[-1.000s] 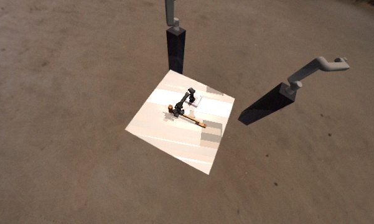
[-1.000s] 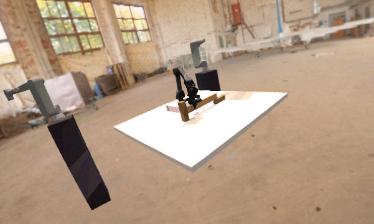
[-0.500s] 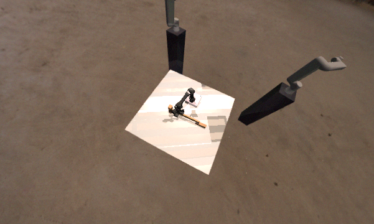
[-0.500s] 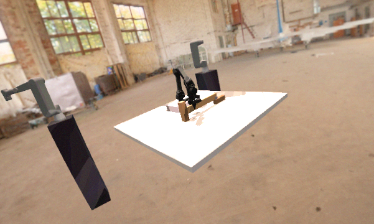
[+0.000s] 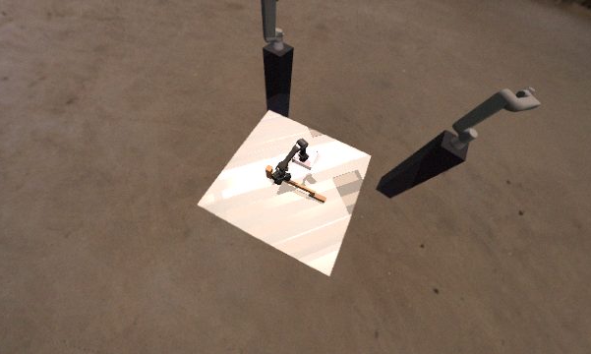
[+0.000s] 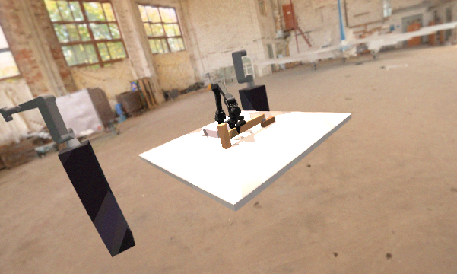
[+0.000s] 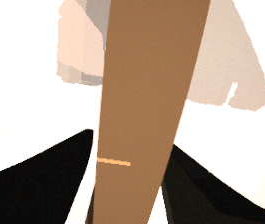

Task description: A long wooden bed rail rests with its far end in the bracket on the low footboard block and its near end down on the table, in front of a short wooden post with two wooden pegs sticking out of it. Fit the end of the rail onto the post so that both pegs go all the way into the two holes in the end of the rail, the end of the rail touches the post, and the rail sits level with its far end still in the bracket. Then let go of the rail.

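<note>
From the top view we find the rail lying near the middle of the desk, one end at the post and the other pointing toward the middle of the right edge, with the tool over its post end. From the exterior view we judge the rail level and butted against the post, its far end at the footboard block; the pegs are not visible. From the wrist view we see light gaps between the rail and both dark fingers, so the tool is released and only withdrawal appears left.
</note>
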Tool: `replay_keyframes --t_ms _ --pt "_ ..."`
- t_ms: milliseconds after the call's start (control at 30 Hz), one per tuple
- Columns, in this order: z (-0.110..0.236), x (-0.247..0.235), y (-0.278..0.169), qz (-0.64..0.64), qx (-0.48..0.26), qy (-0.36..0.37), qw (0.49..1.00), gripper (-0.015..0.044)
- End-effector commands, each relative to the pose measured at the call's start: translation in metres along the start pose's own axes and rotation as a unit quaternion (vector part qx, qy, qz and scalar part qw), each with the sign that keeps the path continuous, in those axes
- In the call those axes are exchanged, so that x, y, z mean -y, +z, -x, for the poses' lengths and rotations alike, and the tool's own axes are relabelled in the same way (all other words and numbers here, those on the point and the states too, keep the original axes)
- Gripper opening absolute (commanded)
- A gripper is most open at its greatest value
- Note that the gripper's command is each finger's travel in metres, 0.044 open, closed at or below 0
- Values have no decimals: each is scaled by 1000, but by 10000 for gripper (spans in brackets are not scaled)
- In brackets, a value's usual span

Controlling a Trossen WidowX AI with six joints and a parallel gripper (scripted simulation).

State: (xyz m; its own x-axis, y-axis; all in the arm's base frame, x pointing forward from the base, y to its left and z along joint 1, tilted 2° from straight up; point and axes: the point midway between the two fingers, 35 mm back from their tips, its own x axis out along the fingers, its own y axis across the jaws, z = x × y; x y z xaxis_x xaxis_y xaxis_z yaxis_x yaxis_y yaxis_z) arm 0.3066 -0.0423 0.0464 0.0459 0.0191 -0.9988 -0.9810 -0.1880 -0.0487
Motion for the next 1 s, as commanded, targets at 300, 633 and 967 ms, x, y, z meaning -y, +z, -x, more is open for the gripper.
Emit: replay_keyframes --t_ms 300,633,967 --pt "0 0 0 0 0 -1 1000 440" --pt "30 0 30 1 0 -2 1000 440" --pt "30 0 30 1 0 -2 1000 440"
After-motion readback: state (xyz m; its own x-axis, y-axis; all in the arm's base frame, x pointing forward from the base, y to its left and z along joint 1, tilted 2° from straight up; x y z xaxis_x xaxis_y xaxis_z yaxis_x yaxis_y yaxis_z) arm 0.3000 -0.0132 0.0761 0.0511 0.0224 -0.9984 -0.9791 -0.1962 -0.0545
